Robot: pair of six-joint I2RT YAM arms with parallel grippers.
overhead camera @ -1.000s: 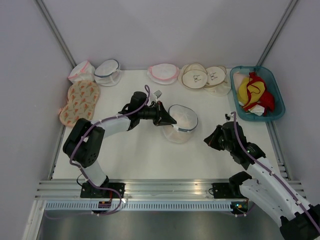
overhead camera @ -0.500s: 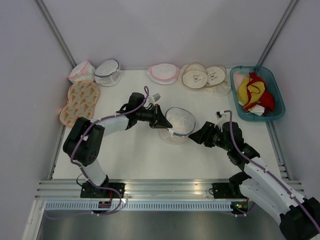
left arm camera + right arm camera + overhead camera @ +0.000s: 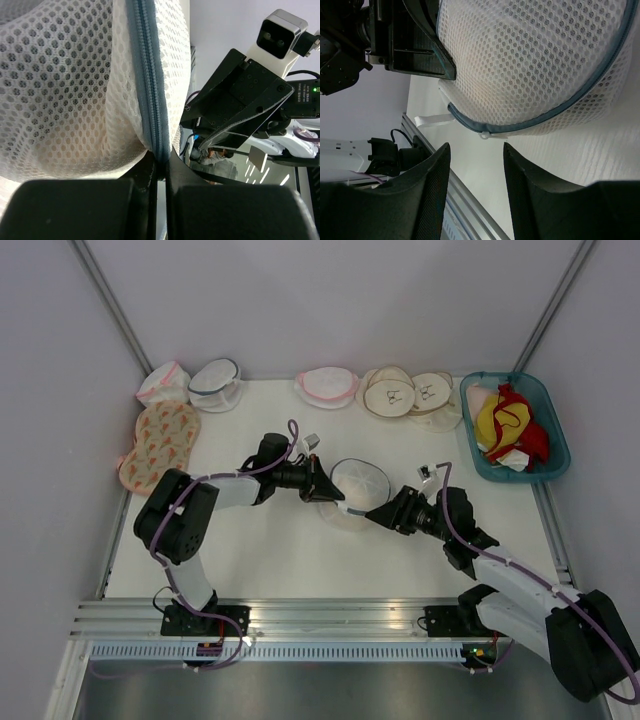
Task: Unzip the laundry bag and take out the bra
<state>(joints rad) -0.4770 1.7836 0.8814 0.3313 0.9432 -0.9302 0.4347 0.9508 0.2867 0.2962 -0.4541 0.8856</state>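
right now the left claw point(image 3: 159, 159) is pinched tight on the blue-grey zipper trim point(image 3: 149, 70) of the laundry bag point(image 3: 60, 85), and the seam runs straight out from between its closed fingers. the bag bulges just ahead of that claw, sitting between the two claws over the worktop point(image 3: 270, 540). opposite, the right claw point(image 3: 476, 150) stands wide, fingers parted, with the bag just ahead of the gap and not touching. a small white zipper pull point(image 3: 485, 135) hangs off the trim's curve, just beyond the right claw's fingertips. a faint peach tint, the bra point(image 3: 487, 85), shows through the mesh inside the bag.
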